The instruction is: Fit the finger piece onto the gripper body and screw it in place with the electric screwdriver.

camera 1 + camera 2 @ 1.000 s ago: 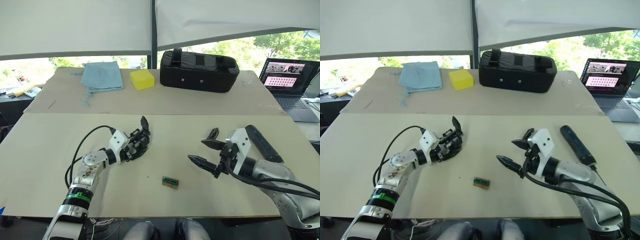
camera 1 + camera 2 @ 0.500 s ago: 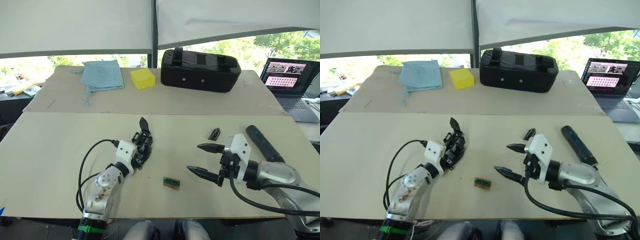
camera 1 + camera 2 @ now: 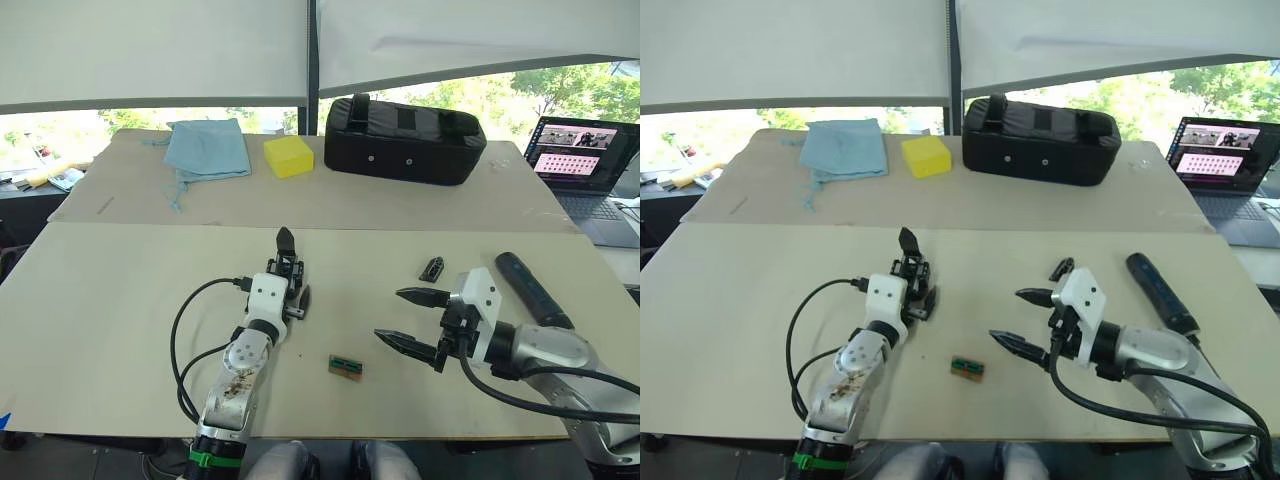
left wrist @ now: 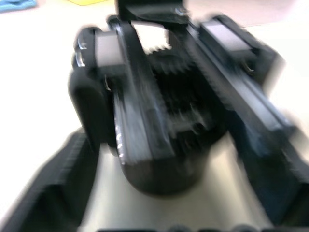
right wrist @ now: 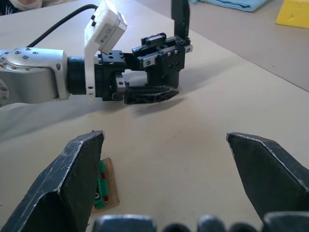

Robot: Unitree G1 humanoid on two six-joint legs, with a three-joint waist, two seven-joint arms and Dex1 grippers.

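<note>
Early stage. Left gripper [image 3: 288, 296] fingers are clamped on the gripper body [image 5: 161, 60], mid-bench, fin up. Finger piece [image 3: 432, 268] lies loose on the bench [image 3: 100, 300] beyond the right gripper [image 3: 410, 318], whose fingers are wide apart, empty. Electric screwdriver [image 3: 530, 289] untouched at right. Fitting and screwing both remain.

The laptop [image 3: 585, 170] is cut off at the picture's edge. The left gripper [image 3: 292, 300] hides the lower part of the gripper body [image 3: 285, 270]. The left wrist view is blurred.

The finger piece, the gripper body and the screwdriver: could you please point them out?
finger piece [image 3: 431, 268], left eye view, its middle.
gripper body [image 5: 162, 57], right wrist view, its block.
screwdriver [image 3: 530, 289], left eye view, its handle.
</note>
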